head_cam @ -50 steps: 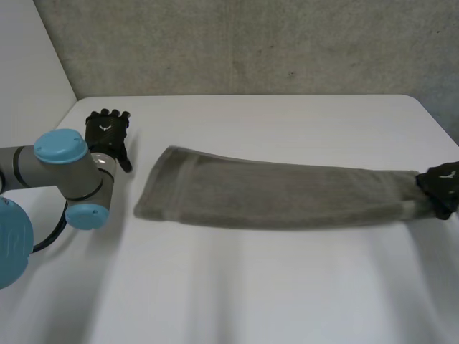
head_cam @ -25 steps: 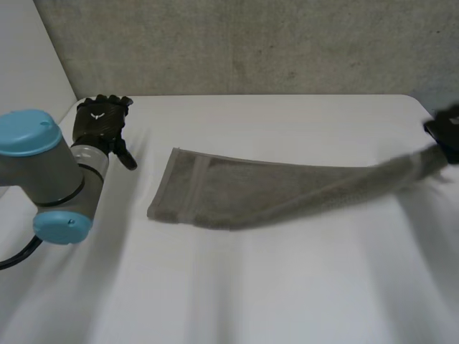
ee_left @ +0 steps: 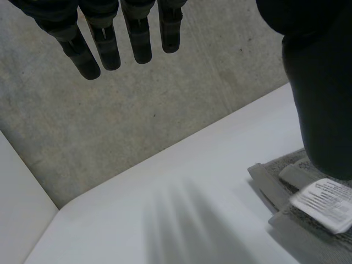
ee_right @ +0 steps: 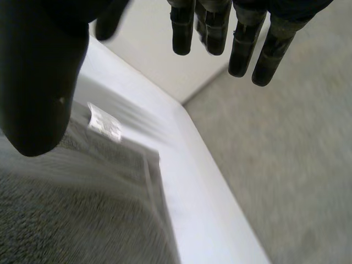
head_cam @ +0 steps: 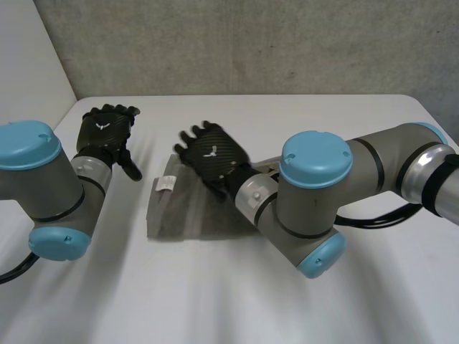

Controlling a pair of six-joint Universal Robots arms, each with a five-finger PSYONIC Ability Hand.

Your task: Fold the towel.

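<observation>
The grey towel point(head_cam: 172, 218) lies doubled over on the white table, with a white label point(head_cam: 166, 184) on its upper layer near the left end. My right hand point(head_cam: 211, 158) hovers open over that end, fingers straight and spread, nothing in them. In the right wrist view the hand point(ee_right: 242, 44) is above the towel point(ee_right: 82, 220) and its label point(ee_right: 104, 124). My left hand point(head_cam: 107, 132) stays open to the left of the towel, apart from it. In the left wrist view its fingers point(ee_left: 140, 38) are straight, and the towel's corner point(ee_left: 280, 220) with the label point(ee_left: 324, 203) lies beside its thumb.
My right arm point(head_cam: 315, 193) reaches across the table over the towel's right part and hides it. A grey concrete wall point(head_cam: 251, 43) stands behind the table's far edge. Bare tabletop point(head_cam: 215, 301) lies in front of the towel.
My right hand swung from the table's right edge to the left, carrying the towel's right end over onto the left end, and let go. The left hand moved too, rising a little.
</observation>
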